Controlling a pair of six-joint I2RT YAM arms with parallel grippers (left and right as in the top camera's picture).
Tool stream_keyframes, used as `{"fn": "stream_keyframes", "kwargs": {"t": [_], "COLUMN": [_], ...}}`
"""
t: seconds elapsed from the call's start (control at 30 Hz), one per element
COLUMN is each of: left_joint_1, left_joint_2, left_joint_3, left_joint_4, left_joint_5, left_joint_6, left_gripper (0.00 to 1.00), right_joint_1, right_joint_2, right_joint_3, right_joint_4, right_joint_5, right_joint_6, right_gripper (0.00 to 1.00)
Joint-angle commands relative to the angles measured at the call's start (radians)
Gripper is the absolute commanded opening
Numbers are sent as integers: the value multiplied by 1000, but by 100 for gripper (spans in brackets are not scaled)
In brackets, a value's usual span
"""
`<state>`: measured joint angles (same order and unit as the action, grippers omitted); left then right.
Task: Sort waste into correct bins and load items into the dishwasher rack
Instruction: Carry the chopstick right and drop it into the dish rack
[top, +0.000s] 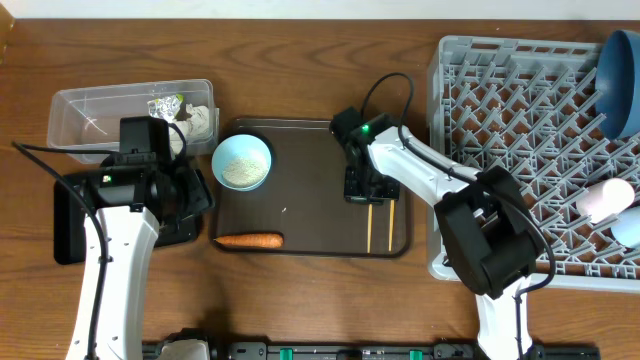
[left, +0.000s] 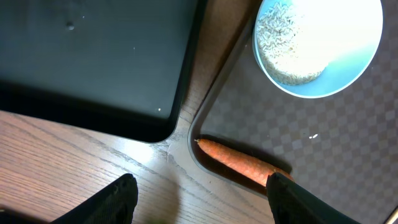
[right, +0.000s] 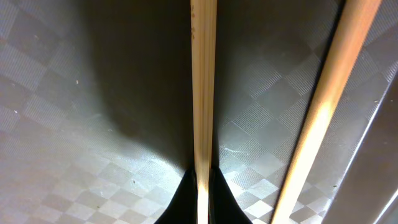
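Two wooden chopsticks (top: 380, 226) lie at the right of the brown serving tray (top: 310, 140). My right gripper (top: 360, 190) is down on them, shut on the left chopstick (right: 203, 93), which runs between the fingertips (right: 203, 186). The other chopstick (right: 329, 106) lies free beside it. A pale blue bowl (top: 242, 163) of white rice (left: 289, 46) and an orange carrot stick (top: 248, 240) are on the same tray. My left gripper (left: 202, 190) hangs open over the table by the tray's corner, its right finger close to the carrot (left: 239, 160), holding nothing.
The clear tub (top: 100, 110) at the back left holds paper wads and a wrapper. The black tray (top: 68, 225) lies under my left arm. The grey dishwasher rack (top: 510, 130) on the right holds a dark blue plate (top: 622, 85), a pink-white cup (top: 607, 198) and a bowl (top: 630, 228).
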<state>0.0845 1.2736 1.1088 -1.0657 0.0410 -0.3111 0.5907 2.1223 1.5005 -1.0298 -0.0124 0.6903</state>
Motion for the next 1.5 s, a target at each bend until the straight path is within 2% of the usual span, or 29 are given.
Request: {"fn": "stream_keyframes", "kwargs": {"t": [0.0,0.4,0.73,0.87,1.0,1.3,1.47], "left_joint_1": [5,5,5,5,5,5,5], "left_joint_2": [-9,-9,-9,-9,-9,-9,-9], "left_joint_3": [2,2,2,2,2,2,2], "left_joint_4": [0,1,1,1,1,0,0], "left_joint_5": [-16,-16,-16,-16,-16,-16,-16], "left_joint_6": [-5,-5,-5,-5,-5,-5,-5], "left_gripper": [69,69,69,69,69,69,69], "right_joint_1": [3,-63,-274,-373,-412,-414,-413], "right_joint_2": [-16,-287,-527,-554,-542,-539,-539], "right_joint_3": [-33,-32,-32,-32,-53,-263,-381], "right_joint_4": [10,3,-160,-215,-249,-136,9], "right_joint_5": [19,24,39,34,31,23,-57], "right_joint_6": [-51,-201,-383,-458,-505,-481,-482], "right_gripper": [1,1,1,1,1,1,1]}}
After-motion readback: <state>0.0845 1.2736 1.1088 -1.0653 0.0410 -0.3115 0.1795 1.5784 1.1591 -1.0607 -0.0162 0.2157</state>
